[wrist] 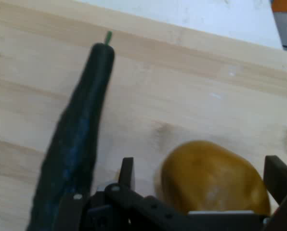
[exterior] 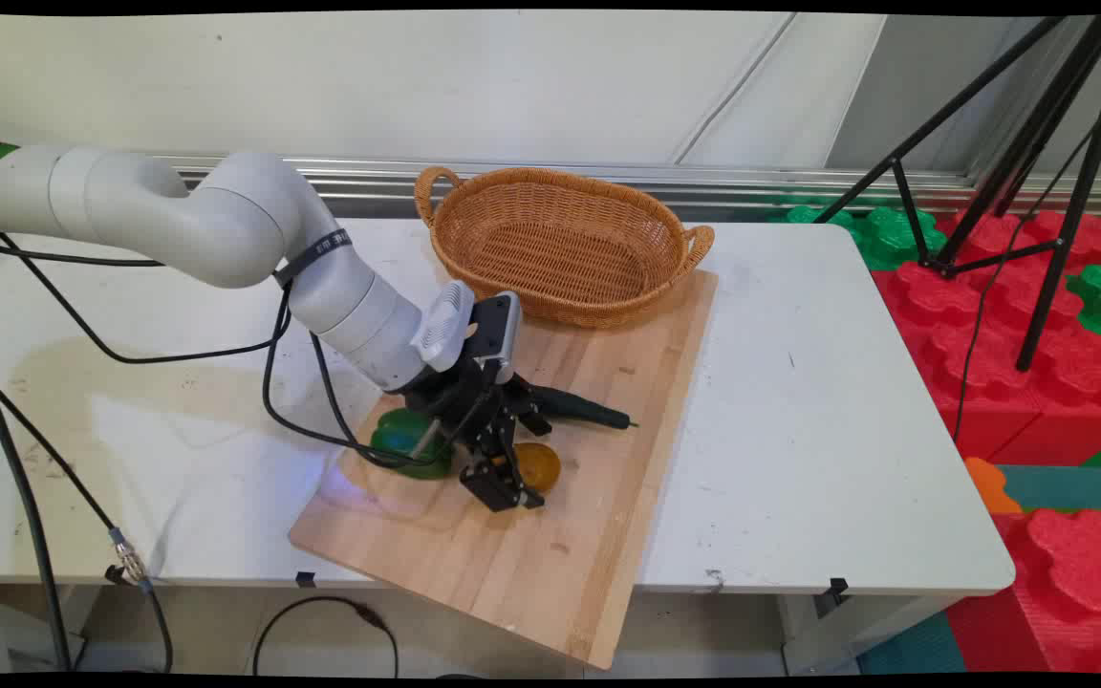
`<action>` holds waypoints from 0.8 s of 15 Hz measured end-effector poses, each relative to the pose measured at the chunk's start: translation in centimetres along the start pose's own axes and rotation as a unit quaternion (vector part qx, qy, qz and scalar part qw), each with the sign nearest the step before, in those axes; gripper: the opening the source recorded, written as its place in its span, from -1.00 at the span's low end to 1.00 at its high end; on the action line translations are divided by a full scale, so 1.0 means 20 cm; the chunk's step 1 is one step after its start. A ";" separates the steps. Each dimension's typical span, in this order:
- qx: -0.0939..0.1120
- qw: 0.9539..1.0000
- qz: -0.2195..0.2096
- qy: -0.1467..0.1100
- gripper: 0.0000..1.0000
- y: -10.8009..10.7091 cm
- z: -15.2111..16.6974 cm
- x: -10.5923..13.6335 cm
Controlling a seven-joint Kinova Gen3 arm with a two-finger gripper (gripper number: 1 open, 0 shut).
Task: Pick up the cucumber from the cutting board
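Observation:
My black gripper [exterior: 520,466] is low over the wooden cutting board [exterior: 550,554], open, with its fingers on either side of a yellow-brown potato [exterior: 543,465]. In the hand view the potato [wrist: 215,185] lies between the two fingers of the gripper [wrist: 201,171]. The left finger [wrist: 126,171] stands a little apart from it and the right finger [wrist: 278,173] is close to its edge. A long dark green cucumber [wrist: 81,130] lies just left of the fingers, and it shows behind the hand in the main view [exterior: 579,409]. A green vegetable [exterior: 405,444] sits partly hidden under the wrist.
A woven wicker basket [exterior: 560,239] with two handles stands at the board's far end, with nothing in it. The board overhangs the white table's [exterior: 818,430] near edge. Black cables hang from the arm on the left. Red and green foam blocks and a tripod stand right of the table.

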 end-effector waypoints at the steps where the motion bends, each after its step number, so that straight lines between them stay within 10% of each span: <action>1: 0.003 1.000 0.000 0.002 1.00 0.00 0.00 0.00; 12: 0.015 0.999 -0.002 0.044 1.00 0.00 -0.27 0.02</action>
